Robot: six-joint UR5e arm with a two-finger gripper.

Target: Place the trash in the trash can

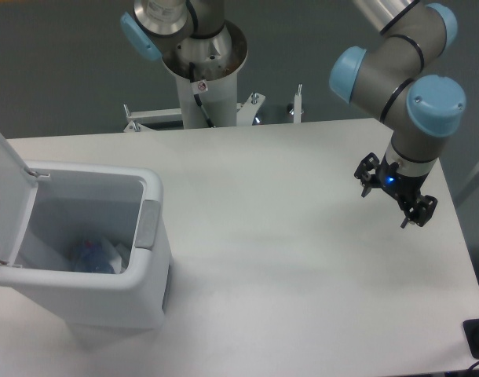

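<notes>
Arm [396, 67]: grey tubular links, light-blue joint caps. Gripper [393, 198]: black, two-fingered, with a blue indicator light (lit). Base column [200, 75]: silver, carrying a black cable and a small label.

Trash [94, 255] inside trash can [149, 271]
</notes>
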